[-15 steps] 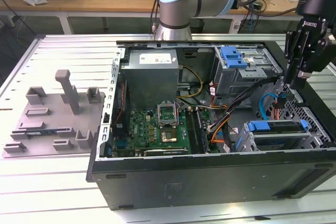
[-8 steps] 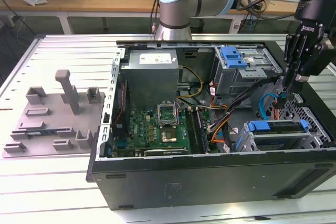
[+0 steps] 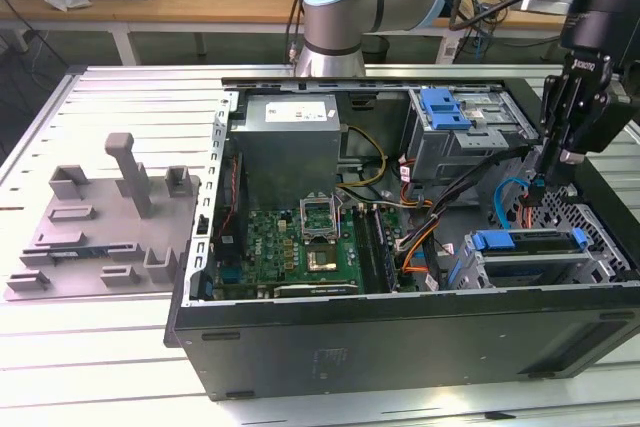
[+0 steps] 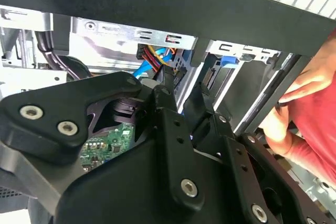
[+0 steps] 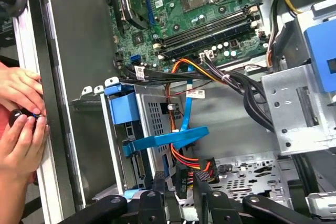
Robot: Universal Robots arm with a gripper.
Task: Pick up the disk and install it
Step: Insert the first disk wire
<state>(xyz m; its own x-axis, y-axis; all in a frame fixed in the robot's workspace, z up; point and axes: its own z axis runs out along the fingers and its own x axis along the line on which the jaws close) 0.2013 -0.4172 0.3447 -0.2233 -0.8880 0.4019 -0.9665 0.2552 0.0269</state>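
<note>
Just below the fingers, part closed on a black cable connector, sits the disk in its metal cage; long axis runs across exterior view, mostly toward its left

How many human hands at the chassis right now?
2. Both at the computer case's edge in the first wrist view: one hand, the other hand beside it. Others may be hidden.

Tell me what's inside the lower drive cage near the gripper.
A blue-framed disk sits in the cage, its blue rail and grey side showing. Cage walls cover its label and underside, so how fully it is seated is hidden.
</note>
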